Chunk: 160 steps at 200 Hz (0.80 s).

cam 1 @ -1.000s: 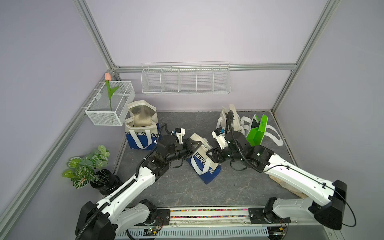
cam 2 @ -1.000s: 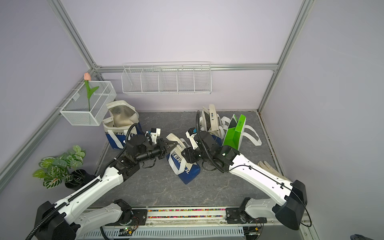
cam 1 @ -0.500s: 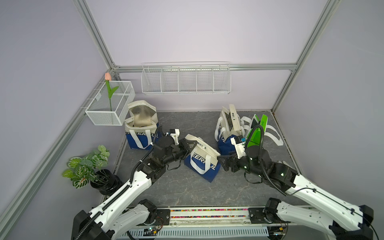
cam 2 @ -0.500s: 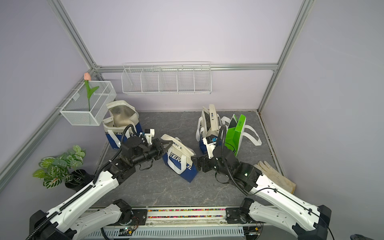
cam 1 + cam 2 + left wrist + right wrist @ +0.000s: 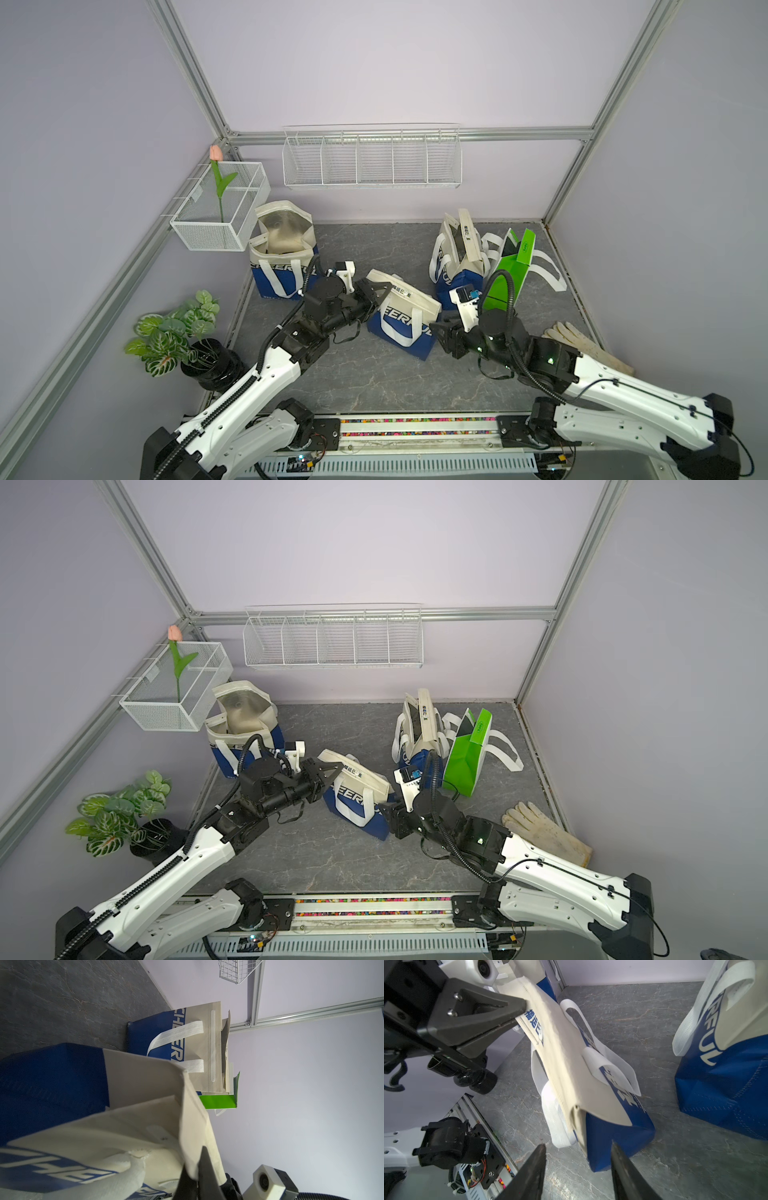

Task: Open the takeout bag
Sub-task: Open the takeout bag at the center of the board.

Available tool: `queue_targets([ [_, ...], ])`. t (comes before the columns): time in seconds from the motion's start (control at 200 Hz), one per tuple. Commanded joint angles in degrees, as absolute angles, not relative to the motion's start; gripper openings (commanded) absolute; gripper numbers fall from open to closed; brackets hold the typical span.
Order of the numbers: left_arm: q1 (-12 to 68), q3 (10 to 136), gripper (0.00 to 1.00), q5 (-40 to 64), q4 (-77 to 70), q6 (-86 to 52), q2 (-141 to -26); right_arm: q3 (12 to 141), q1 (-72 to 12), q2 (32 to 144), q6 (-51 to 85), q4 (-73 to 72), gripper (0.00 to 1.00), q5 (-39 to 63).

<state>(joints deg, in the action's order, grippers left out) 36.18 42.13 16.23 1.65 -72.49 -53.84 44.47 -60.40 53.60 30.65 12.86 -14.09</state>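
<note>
Left gripper (image 5: 383, 289) pinched on the cream top edge of the takeout bag (image 5: 405, 322); right gripper (image 5: 578, 1146) spread, empty.
Bag hangs tilted from the left claw, blue base corner just ahead of the right claw's tips. Judgement: the right should take the opposite lip up near the left claw, not the base, then pull apart slowly. The mouth seam faces away, so a seal can't be confirmed.

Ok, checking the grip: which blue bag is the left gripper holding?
The tilted middle bag, its cream top pinched by the left gripper; back-left bag and back-right bag stand upright.
</note>
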Motion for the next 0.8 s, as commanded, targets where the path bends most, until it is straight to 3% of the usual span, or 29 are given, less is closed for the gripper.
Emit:
queue_targets([
  [0.0,36.43,41.89,0.00,15.01,0.88,-73.04,-52.72,42.99,-59.68,55.07,30.94,4.41,0.51,-11.03],
  [0.025,36.39,41.79,0.00,15.03,0.78,-72.99,-52.64,42.69,-59.59,55.36,30.84,3.42,0.51,-10.71],
  [0.155,36.42,41.29,0.00,15.07,0.46,-73.19,-52.30,40.91,-58.31,56.67,32.26,0.34,0.24,-9.40],
  [0.43,36.43,41.56,0.00,16.64,-1.60,-72.69,-53.67,35.36,-58.12,54.14,33.45,-5.17,0.25,-5.92],
  [0.475,36.44,41.24,0.00,16.95,-2.69,-72.84,-53.70,35.19,-58.14,53.97,33.19,-4.93,0.21,-5.49],
  [0.535,36.47,40.87,0.00,17.66,-4.63,-73.04,-54.04,35.27,-58.14,54.01,33.12,-4.25,0.08,-5.39],
  [0.62,36.57,40.91,0.00,18.17,-5.29,-72.96,-54.71,35.37,-58.14,53.92,33.23,-4.22,0.07,-4.56],
  [0.795,36.97,40.34,0.14,18.49,-6.99,-72.77,-56.50,35.98,-58.17,54.36,32.68,-4.49,0.07,-2.60],
])
